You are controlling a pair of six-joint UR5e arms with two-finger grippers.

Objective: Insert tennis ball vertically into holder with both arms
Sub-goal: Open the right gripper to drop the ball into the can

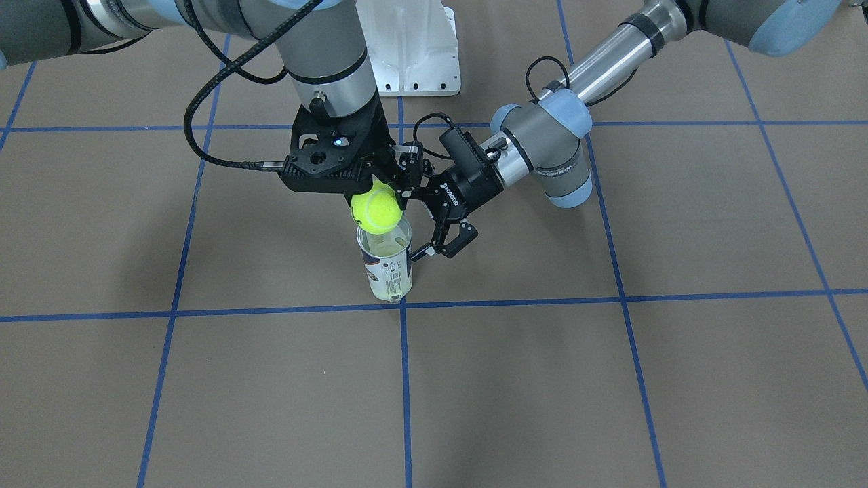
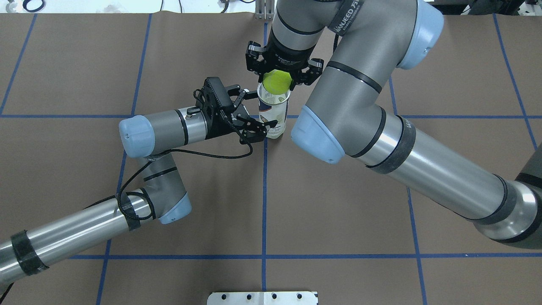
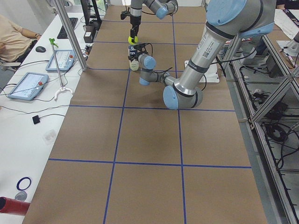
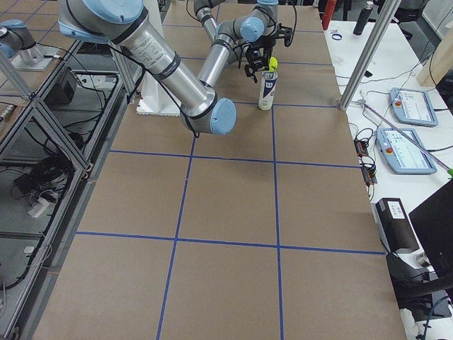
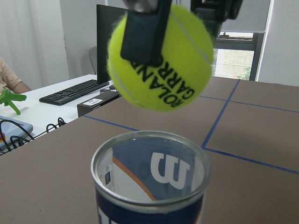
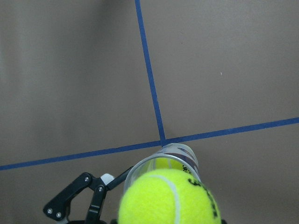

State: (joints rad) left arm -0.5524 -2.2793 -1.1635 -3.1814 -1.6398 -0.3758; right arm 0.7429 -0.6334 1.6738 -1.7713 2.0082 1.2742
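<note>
The right gripper (image 1: pixel 376 202) points straight down with its two fingers opening around the tennis ball (image 5: pixel 180 60), one on each side. The can (image 1: pixel 388 271) stands upright on the brown table (image 1: pixel 610 379), directly under that gripper, with its long axis vertical and in line with the gripper's own. Its open mouth faces up at the ball.

From the left wrist view there is a clear gap between the ball's underside and the rim. The ball sits a little off the mouth's centre toward that view's right. The coming move looks like a short straight drop, with that small sideways offset the thing to watch.

The left gripper (image 1: pixel 434 238) reaches in low from the can's side, tilted downward. One finger (image 1: pixel 419 255) lies against the can's wall. I cannot tell whether the jaws actually squeeze the can or only bracket it.

The right arm is the one above the mouth and the left arm is beside the body. A yellow patch shows inside the can in the right wrist view, and I cannot tell whether it is a ball or a reflection.

- **Ball:** black capitals upside down, "ROLAN…" over "GARRO…", apparently Roland Garros.
- **Can:** a white "W" (image 5: pixel 170 168) on its navy band, seen through the clear wall.
- **Left gripper:** its body is marked "ROBOTIQ" (image 1: pixel 447 193).
</note>
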